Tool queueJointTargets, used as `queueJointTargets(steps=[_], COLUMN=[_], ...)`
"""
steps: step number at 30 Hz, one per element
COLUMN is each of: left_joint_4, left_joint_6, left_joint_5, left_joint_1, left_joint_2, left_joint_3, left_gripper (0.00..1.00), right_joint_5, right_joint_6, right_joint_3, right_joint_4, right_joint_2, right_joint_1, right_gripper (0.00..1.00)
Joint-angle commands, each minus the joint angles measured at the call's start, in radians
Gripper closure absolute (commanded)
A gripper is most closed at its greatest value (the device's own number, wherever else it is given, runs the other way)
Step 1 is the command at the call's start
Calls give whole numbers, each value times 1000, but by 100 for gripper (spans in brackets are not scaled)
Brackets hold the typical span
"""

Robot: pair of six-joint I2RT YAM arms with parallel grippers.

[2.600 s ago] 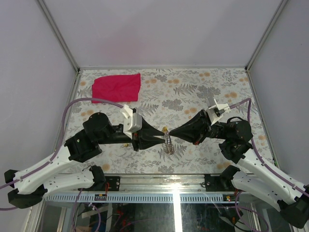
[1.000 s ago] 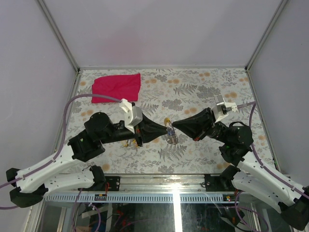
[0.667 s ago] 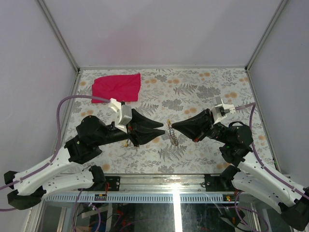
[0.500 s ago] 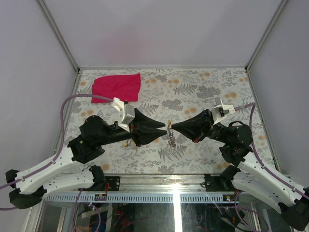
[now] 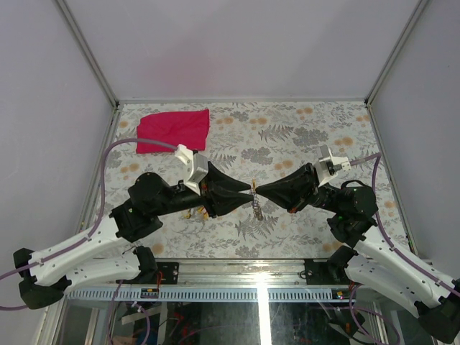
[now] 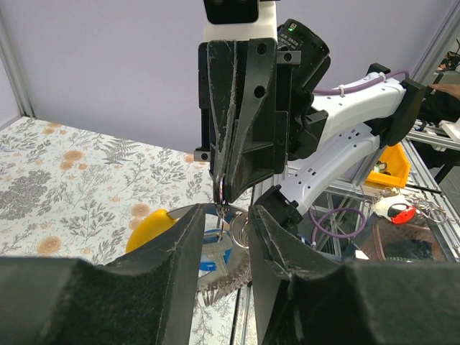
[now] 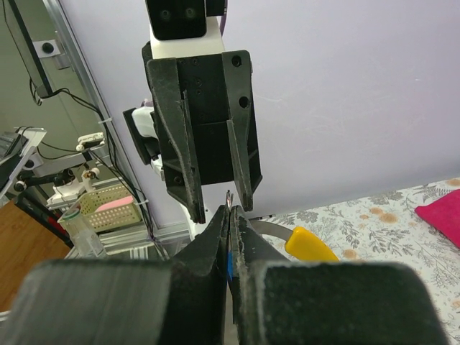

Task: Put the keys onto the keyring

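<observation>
My right gripper (image 5: 260,192) is shut on the keyring (image 6: 241,228) and holds it above the table. Its short chain (image 5: 255,207) dangles below. A blue-headed key (image 6: 214,253) hangs at the ring, and a yellow-headed key (image 6: 147,227) sticks out sideways from it. My left gripper (image 6: 228,214) is open, tip to tip with the right one, a finger on each side of the ring and no visible contact. The right wrist view shows its own gripper (image 7: 230,212) pinched flat, a blue sliver between the jaws, and the yellow head (image 7: 310,245) beside it. Other keys (image 5: 192,213) lie under my left arm, partly hidden.
A red cloth (image 5: 174,129) lies at the far left of the floral table (image 5: 309,136). Metal frame posts and pale walls close in the table on three sides. Both arms meet near the table's middle.
My left gripper opened, drew back to the left, then came in again around the ring. The right gripper stayed shut and nearly still, and the chain swung to hang straight down.
</observation>
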Motion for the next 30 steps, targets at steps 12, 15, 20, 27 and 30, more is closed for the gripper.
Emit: queueJointTargets(steps=[12, 15, 20, 27, 30], left_joint_4=[106, 89, 29, -163, -290], left_joint_6=[-15, -12, 9, 86, 138], left_joint_5=[14, 17, 25, 27, 25], left_joint_1=[-5, -5, -5, -4, -4], left_joint_2=[34, 31, 20, 22, 31], left_joint_3=[-1, 3, 24, 103, 163], left_gripper=[92, 100, 100, 100, 100], right_joint_5=[-16, -14, -10, -2, -5], right_joint_6=[-15, -17, -41, -141, -213], right_joint_3=[45, 45, 51, 96, 134], right_joint_4=[80, 74, 36, -114, -236], right_joint_2=[-20, -25, -38, -78, -99], right_joint_1=[-4, -4, -4, -3, -3], right_gripper=[100, 100, 100, 85, 76])
